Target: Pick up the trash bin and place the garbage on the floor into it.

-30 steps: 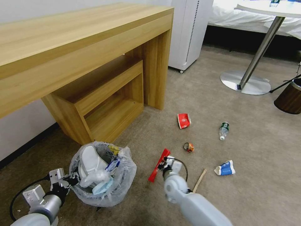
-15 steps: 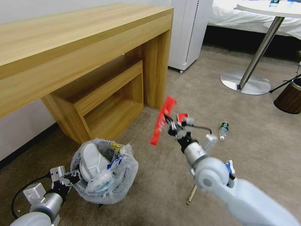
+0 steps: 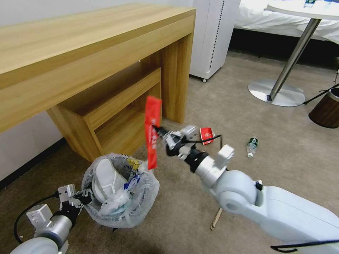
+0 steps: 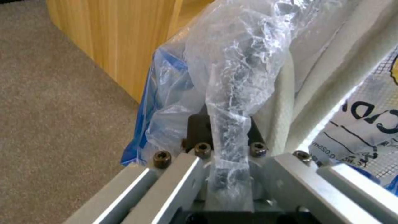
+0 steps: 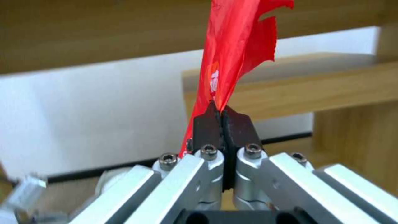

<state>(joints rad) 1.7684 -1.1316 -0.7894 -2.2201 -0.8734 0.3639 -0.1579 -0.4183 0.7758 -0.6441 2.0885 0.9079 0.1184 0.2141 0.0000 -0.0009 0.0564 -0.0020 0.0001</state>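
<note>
- Nearest on the left, the left gripper (image 3: 84,199) clamps the near-left rim of the trash bin (image 3: 141,197); the left wrist view shows its dark pads (image 4: 199,127) pinching a strip of the crinkly plastic bag (image 4: 236,68), a detail the head view leaves too small to read.
- The same wrist view shows black letters on a white-and-blue packet (image 4: 360,124) inside the bin, cut off at the frame's edge and not readable as a word.
- The bin sits on the carpet (image 3: 300,165) just in front of the wooden desk (image 3: 88,53), a white slipper (image 3: 102,176) standing in it among other litter.
- The right gripper (image 3: 158,131) hangs in the air above the bin's right rim, its fingers pressed together on a long red wrapper (image 3: 152,130) that hangs upright, its lower end just over the bag.
- The right wrist view shows the pads (image 5: 207,124) fully closed on the wrapper (image 5: 232,56) and a small white mark on the red, not legible.
- A wooden stick (image 3: 216,218) lies near the right arm's elbow.
- Farther right, open carpet holds a red-and-white paper cup (image 3: 207,135) and a clear bottle with a green label (image 3: 251,146), well apart from each other.
- Far right stand a round table's metal base (image 3: 277,93) and a brown wood-grain bin (image 3: 326,109) at the edge.
</note>
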